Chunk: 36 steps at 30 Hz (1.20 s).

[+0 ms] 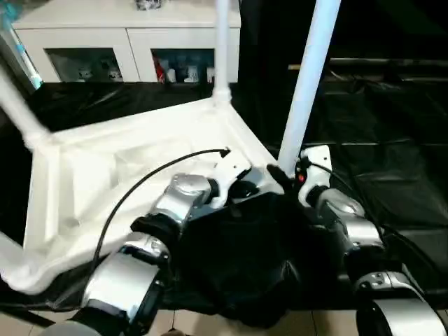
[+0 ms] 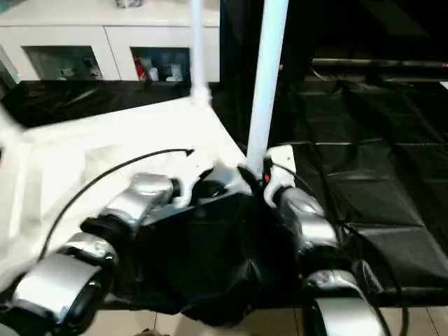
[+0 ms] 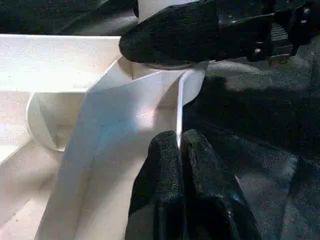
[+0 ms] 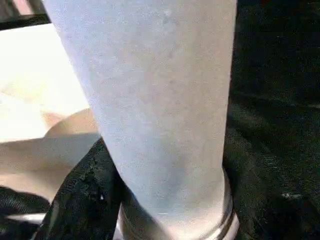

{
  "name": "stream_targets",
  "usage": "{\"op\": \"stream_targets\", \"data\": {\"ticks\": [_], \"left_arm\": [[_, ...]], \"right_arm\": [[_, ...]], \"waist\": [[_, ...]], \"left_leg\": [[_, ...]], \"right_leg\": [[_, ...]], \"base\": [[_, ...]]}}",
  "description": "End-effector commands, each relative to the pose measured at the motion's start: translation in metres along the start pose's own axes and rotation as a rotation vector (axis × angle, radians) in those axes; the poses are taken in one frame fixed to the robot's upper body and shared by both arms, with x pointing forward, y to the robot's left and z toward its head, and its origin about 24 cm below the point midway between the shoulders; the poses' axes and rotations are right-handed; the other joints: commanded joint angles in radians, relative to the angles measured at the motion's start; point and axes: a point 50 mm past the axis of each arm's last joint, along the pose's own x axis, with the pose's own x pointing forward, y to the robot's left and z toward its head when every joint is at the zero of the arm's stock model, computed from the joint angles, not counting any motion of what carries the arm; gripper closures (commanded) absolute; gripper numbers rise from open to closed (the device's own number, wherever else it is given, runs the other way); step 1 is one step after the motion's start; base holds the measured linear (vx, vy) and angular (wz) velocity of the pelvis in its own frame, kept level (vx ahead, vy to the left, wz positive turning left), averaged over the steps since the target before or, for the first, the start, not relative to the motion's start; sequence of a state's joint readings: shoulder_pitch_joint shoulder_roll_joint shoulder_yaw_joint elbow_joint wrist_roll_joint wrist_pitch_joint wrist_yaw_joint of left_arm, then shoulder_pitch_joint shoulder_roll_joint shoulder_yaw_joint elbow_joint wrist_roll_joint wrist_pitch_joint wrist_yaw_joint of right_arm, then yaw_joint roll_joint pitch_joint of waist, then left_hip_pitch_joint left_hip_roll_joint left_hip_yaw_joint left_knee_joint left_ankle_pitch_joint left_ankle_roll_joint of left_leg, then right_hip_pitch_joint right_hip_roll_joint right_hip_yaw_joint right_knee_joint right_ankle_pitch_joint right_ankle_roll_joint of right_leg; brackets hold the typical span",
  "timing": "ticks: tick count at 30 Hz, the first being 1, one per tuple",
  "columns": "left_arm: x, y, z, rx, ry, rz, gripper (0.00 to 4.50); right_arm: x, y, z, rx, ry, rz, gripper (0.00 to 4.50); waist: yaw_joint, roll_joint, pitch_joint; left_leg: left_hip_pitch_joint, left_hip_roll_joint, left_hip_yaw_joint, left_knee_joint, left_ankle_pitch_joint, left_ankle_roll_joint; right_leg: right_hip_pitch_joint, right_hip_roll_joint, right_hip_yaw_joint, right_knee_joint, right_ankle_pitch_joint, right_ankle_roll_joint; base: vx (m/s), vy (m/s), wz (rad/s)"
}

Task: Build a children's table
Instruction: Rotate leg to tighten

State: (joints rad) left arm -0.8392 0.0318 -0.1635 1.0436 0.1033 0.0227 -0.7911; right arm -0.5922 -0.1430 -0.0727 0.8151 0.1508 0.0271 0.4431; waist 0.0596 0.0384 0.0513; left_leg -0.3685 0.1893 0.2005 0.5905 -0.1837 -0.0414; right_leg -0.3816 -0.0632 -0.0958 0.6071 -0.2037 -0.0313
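Observation:
The white tabletop lies underside up on black cloth. Upright legs stand at its far corner and left corner. A third white leg rises from the near right corner socket. My right gripper is closed around the base of this leg, with one black finger lying across it just above the socket. In the right wrist view the leg stands close, with a white plastic collar at its foot. My left gripper is shut on the thin rim of the tabletop, a short way from that corner.
A white cabinet with glass doors stands behind the tabletop. Black cloth covers the ground to the right, and a bunched fold of it lies between my forearms. A black cable arcs over the tabletop.

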Motion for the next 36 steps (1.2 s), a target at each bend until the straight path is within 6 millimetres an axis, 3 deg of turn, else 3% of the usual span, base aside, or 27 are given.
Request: {"op": "stream_targets", "data": {"ticks": [1,3,4,8,9,11,21,23,24,31,36], "left_arm": [[0.005,-0.002,0.018,0.009,-0.085,0.016,4.50],[0.005,-0.003,0.017,0.019,-0.085,-0.004,4.50],[0.005,-0.003,0.016,0.026,-0.083,-0.012,4.50],[-0.003,-0.001,0.010,0.060,-0.074,-0.055,4.50],[-0.003,-0.001,0.010,0.060,-0.074,-0.055,4.50],[-0.005,0.000,0.009,0.069,-0.071,-0.059,4.50],[-0.019,0.011,0.001,0.093,-0.030,-0.084,4.50],[-0.019,0.011,0.001,0.093,-0.031,-0.086,4.50],[-0.020,0.011,0.001,0.096,-0.034,-0.099,4.50],[-0.020,0.008,0.001,0.102,-0.045,-0.135,4.50],[-0.020,0.008,0.004,0.127,-0.074,-0.115,4.50]], "right_arm": [[0.006,0.034,-0.027,0.014,0.100,0.147,1.98],[0.006,0.037,-0.025,0.005,0.085,0.187,1.98],[0.006,0.039,-0.024,0.000,0.076,0.206,1.42],[-0.005,0.025,-0.016,-0.052,0.056,0.301,1.19],[-0.005,0.025,-0.016,-0.052,0.056,0.301,0.93],[-0.009,0.021,-0.015,-0.074,0.062,0.337,0.93],[-0.072,-0.043,0.007,-0.194,0.127,0.519,0.93],[-0.075,-0.047,0.008,-0.195,0.130,0.519,0.93],[-0.086,-0.057,0.013,-0.200,0.140,0.514,0.93],[-0.095,-0.064,0.016,-0.198,0.139,0.496,0.93],[-0.097,-0.052,0.015,-0.163,0.133,0.571,0.93]], "waist": [[0.001,-0.018,-0.063],[0.001,-0.018,-0.061],[0.001,-0.018,-0.061],[0.005,-0.024,-0.061],[0.006,-0.024,-0.059],[0.007,-0.026,-0.060],[0.034,-0.032,-0.061],[0.031,-0.033,-0.061],[0.030,-0.031,-0.062],[0.034,-0.031,-0.063],[0.038,-0.030,-0.065]], "left_leg": [[0.005,0.048,-0.029,-0.059,-0.128,0.099],[0.006,0.048,-0.029,-0.059,-0.136,0.105],[0.007,0.049,-0.029,-0.059,-0.140,0.104],[0.005,0.050,-0.028,-0.058,-0.143,0.114],[0.005,0.050,-0.027,-0.058,-0.142,0.118],[0.005,0.050,-0.028,-0.059,-0.143,0.117],[0.002,0.048,-0.025,-0.050,-0.131,0.148],[-0.001,0.046,-0.026,-0.050,-0.127,0.148],[-0.001,0.044,-0.026,-0.049,-0.124,0.148],[-0.001,0.045,-0.026,-0.047,-0.110,0.155],[0.000,0.048,-0.027,-0.047,-0.111,0.162]], "right_leg": [[0.045,-0.102,0.062,-0.088,-0.179,-0.199],[0.046,-0.102,0.061,-0.090,-0.197,-0.198],[0.045,-0.102,0.060,-0.091,-0.206,-0.197],[0.048,-0.102,0.061,-0.090,-0.216,-0.189],[0.047,-0.101,0.060,-0.091,-0.217,-0.188],[0.047,-0.102,0.059,-0.092,-0.229,-0.185],[0.049,-0.096,0.055,-0.094,-0.237,-0.156],[0.049,-0.094,0.053,-0.094,-0.241,-0.154],[0.049,-0.093,0.051,-0.095,-0.243,-0.155],[0.047,-0.091,0.050,-0.093,-0.221,-0.160],[0.048,-0.091,0.049,-0.091,-0.204,-0.161]], "base": [[0.000,0.000,0.00],[0.000,0.000,0.00],[0.000,0.000,0.00],[0.000,0.000,0.00],[0.000,0.000,0.00],[0.000,0.000,0.00],[0.000,0.000,0.00],[0.000,0.000,0.00],[0.000,0.000,0.00],[0.000,0.000,0.00],[0.000,0.000,0.00]]}}
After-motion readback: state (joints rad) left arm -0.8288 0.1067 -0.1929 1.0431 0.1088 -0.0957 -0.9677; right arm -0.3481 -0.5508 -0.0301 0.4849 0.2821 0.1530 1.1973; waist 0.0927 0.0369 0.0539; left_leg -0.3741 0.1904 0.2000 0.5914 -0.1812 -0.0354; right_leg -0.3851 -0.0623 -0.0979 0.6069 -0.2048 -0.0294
